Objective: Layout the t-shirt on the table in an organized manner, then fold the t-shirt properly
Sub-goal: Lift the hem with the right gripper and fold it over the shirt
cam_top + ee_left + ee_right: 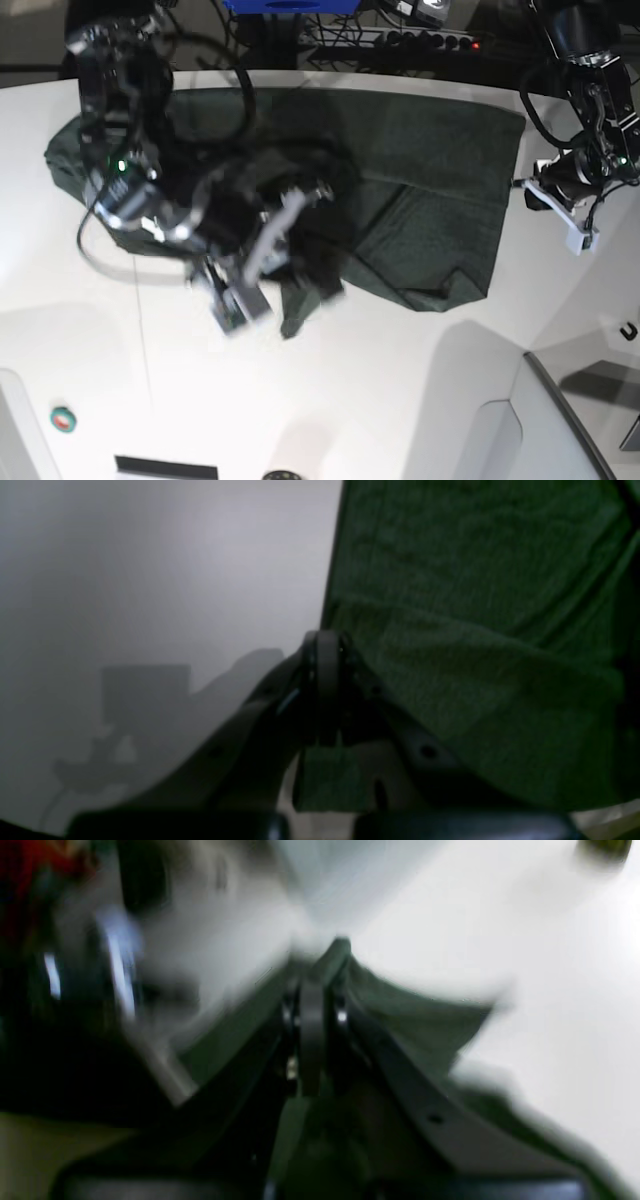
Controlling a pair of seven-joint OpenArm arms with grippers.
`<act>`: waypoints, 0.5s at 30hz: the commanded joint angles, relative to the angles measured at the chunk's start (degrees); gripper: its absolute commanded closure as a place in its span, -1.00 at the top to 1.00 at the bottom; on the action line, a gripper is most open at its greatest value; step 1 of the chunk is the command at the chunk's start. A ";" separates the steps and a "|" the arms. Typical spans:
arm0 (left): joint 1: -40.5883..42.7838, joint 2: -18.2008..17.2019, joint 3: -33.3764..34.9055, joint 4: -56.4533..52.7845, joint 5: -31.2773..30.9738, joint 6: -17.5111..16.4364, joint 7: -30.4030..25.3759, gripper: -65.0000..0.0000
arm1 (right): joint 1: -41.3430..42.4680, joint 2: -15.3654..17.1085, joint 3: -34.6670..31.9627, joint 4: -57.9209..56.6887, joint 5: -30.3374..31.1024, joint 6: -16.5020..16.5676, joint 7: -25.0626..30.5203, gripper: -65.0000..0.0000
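Across the white table [330,400] in the base view, the t-shirt [420,170] lies spread and rumpled, its far edge along the table's back rim and a crumpled corner sagging toward the near side. Over the shirt's one end, the right gripper [285,245] is a blur, a dark fold of cloth hanging at it. Beside the shirt's opposite edge sits the left gripper [535,190], touching the hem.

From the left wrist view, the left gripper [325,647] has its fingers pressed together on the t-shirt [475,630] at its border, bare table [150,570] alongside.

From the right wrist view, much smeared, the right gripper [312,990] pinches a green ridge of t-shirt [415,1020], which drapes away from the jaws above the table [550,965].
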 commanded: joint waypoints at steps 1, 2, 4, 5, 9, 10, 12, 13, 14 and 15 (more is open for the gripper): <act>-0.88 -0.98 -0.06 0.73 -0.47 -0.12 -0.76 -1.00 | -0.81 0.41 -0.51 0.99 2.23 0.45 0.82 -1.00; -1.24 -0.98 0.02 0.73 -0.47 -0.12 -0.76 -1.00 | -2.40 1.47 -0.95 0.99 2.84 0.45 0.47 -1.00; -1.68 -0.98 0.20 0.73 -0.47 -0.12 -0.76 -1.00 | -5.12 3.40 -2.62 0.46 3.55 0.45 0.74 -1.00; -1.68 -0.98 0.29 0.73 -0.47 -0.12 -0.76 -1.00 | -6.27 4.37 -2.97 0.11 3.99 0.45 0.74 -1.00; -2.64 -0.81 0.46 0.64 -0.47 -0.12 -0.76 -1.00 | -8.38 6.66 -3.06 -3.84 3.63 0.45 1.00 -1.00; -2.73 -0.72 0.55 0.64 -0.47 -0.12 -0.76 -1.00 | -8.20 7.36 -3.06 -5.95 3.55 0.28 0.56 -0.99; -2.82 -0.72 0.55 0.64 -0.47 -0.12 -0.76 -1.00 | -6.62 8.50 -2.97 -9.47 3.55 0.28 -0.85 -0.76; -2.91 -0.72 0.55 0.64 -0.47 -0.12 -0.76 -1.00 | -5.74 9.56 -2.89 -10.61 3.55 0.19 -1.55 -0.58; -2.91 -0.72 0.55 0.64 -0.47 -0.12 -0.76 -1.00 | -4.77 10.79 -2.89 -11.49 3.55 0.10 -1.81 -0.40; -2.91 -0.72 0.55 0.64 -0.47 -0.12 -0.76 -1.00 | -3.98 11.93 -2.80 -12.28 3.55 -0.25 -1.90 -0.24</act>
